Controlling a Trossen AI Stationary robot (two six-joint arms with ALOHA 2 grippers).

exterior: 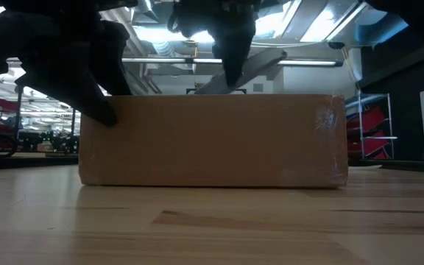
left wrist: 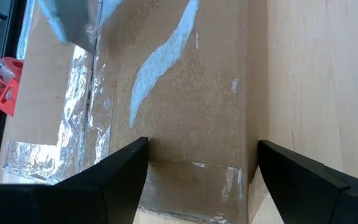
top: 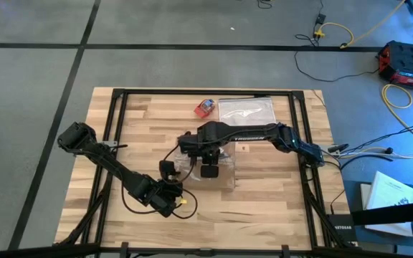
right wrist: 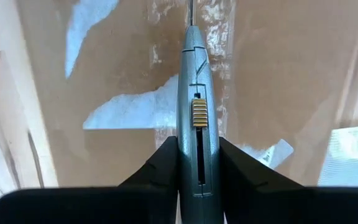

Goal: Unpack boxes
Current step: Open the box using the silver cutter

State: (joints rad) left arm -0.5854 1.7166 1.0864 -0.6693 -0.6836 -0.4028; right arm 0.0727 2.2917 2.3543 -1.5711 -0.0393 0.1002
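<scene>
The brown cardboard box (exterior: 212, 140) lies flat on the wooden table's middle, with shiny clear tape (left wrist: 82, 93) along its top seam. My right gripper (right wrist: 197, 146) hangs above the box (top: 228, 179), pointing down, shut on a grey utility knife (right wrist: 196, 93) with an orange slider. The knife's blade tip (right wrist: 190, 12) is over the taped seam; whether it touches does not show. My left gripper (left wrist: 201, 146) stands open at the box's near left corner (top: 181, 188), one finger (left wrist: 120, 171) over the top, the other (left wrist: 291, 177) beside the side wall. My left gripper's fingers stand astride the box's near left corner (left wrist: 197, 180), slanting down from the near left. In the low view a dark finger (exterior: 105, 110) reaches that corner, but I cannot tell whether it touches. My right gripper pinches the knife's handle (right wrist: 196, 134) between its two fingers, which come from above and cross the knife at a slant. The knife points down toward the box top.
A small red-and-blue object (top: 205, 107) and a clear plastic bag (top: 246, 110) lie near the table's far edge. A black frame (top: 113, 129) runs round the tabletop. Bare wood lies to the box's right and near side. Cables trail on the floor beyond.
</scene>
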